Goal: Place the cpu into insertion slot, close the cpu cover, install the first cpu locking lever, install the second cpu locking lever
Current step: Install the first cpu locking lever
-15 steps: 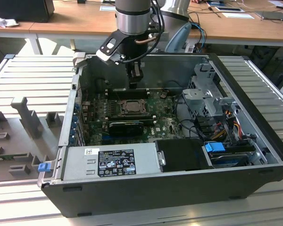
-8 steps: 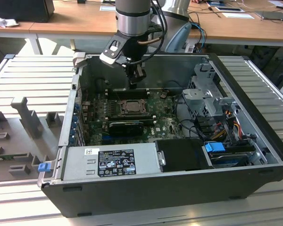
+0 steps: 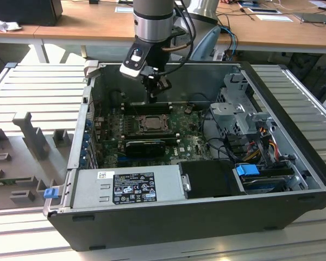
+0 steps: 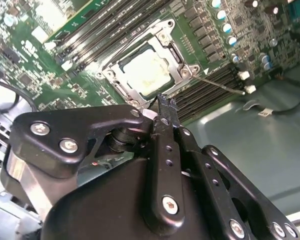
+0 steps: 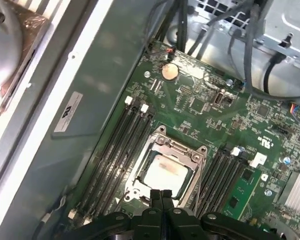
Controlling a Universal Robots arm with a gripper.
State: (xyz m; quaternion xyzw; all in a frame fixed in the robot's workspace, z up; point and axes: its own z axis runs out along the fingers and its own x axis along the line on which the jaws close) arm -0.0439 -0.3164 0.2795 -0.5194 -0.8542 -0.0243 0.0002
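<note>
just above the cpu [image 5: 162,172] under its thin, likely stiff cpu cover [image 5: 176,146], the gripper [image 5: 161,193] hangs pinched together, empty; push the rim only, i judge

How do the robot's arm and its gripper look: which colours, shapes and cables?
The arm is a round silver-grey tube with a dark band. Black cables run beside it, and a white-and-black camera housing sits at the wrist. The gripper is matt black, built of angular links with silver screw heads, and has two narrow fingers.
</note>
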